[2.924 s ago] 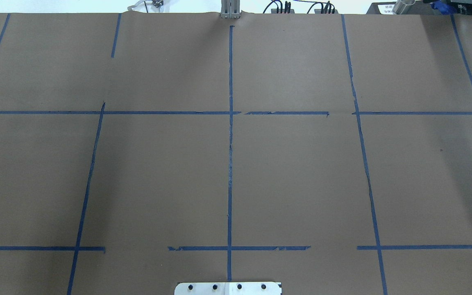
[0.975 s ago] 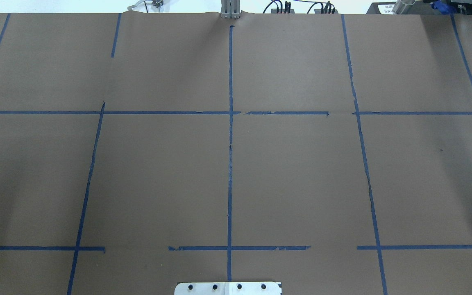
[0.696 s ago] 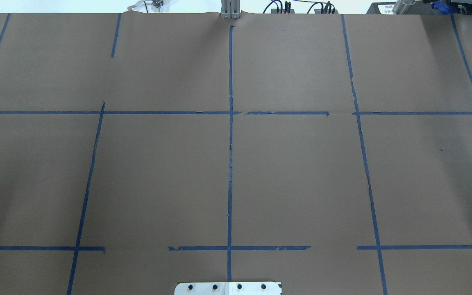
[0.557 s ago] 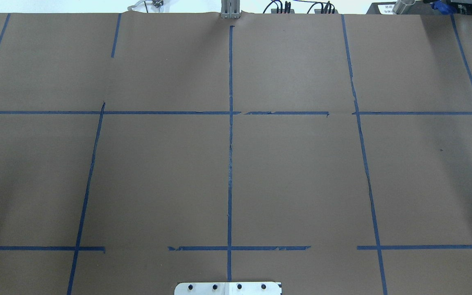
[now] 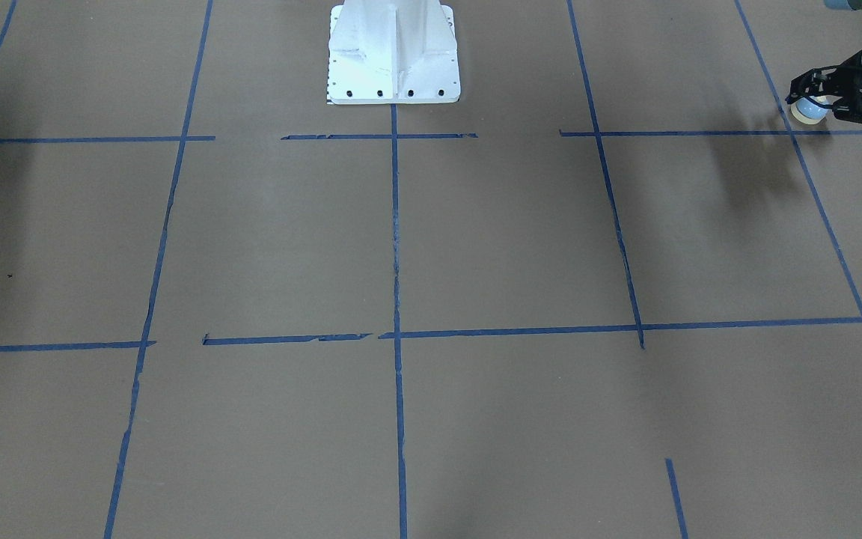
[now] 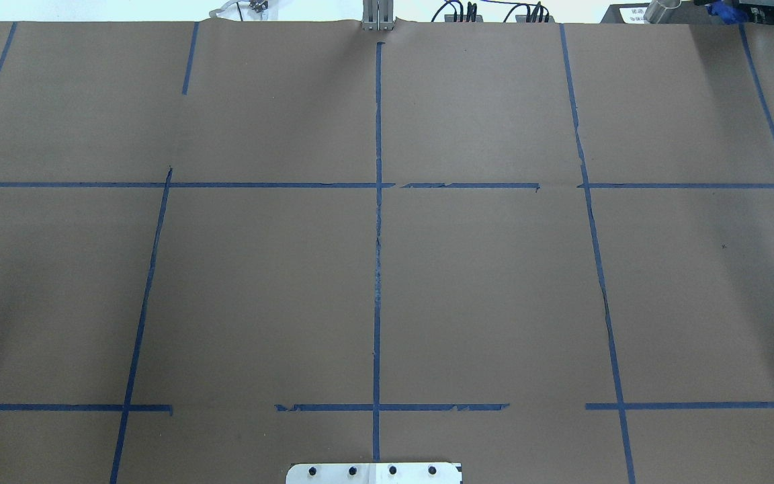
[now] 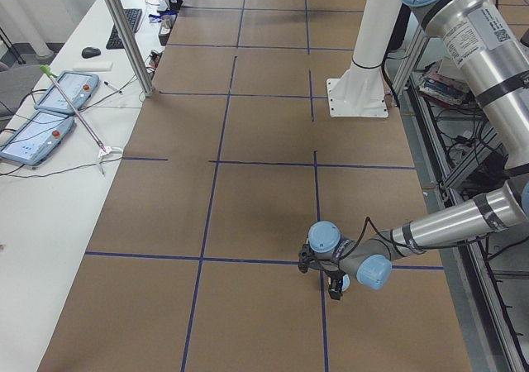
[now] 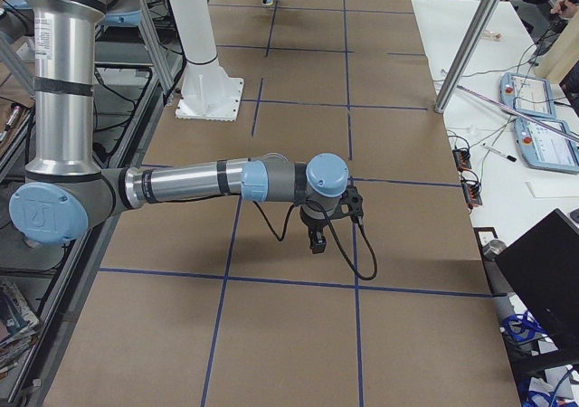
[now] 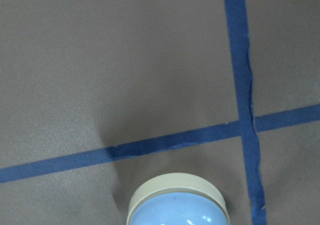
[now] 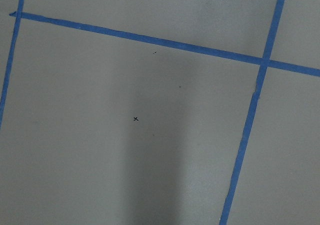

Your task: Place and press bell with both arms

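The bell [image 5: 806, 114] is light blue with a cream base ring. My left gripper [image 5: 809, 102] is open around it, low over the brown table, by a blue tape crossing at the far right of the front-facing view. The bell fills the bottom of the left wrist view [image 9: 177, 205]; no fingers show there. In the exterior left view the left gripper [image 7: 333, 278] hangs close above the paper. My right gripper [image 8: 316, 242] points down over the table in the exterior right view only. It is open. The overhead view shows neither arm.
The white pedestal base [image 5: 393, 56] stands at the table's robot edge. Blue tape lines [image 6: 377, 269] divide the brown paper into squares. A metal post [image 7: 124, 33] and teach pendants [image 7: 50, 112] are on the side bench. A small x mark [image 10: 135, 118] is on the paper.
In the overhead view no arm or bell shows at any time. Only the faint shadows near its left and right edges have shifted slightly.
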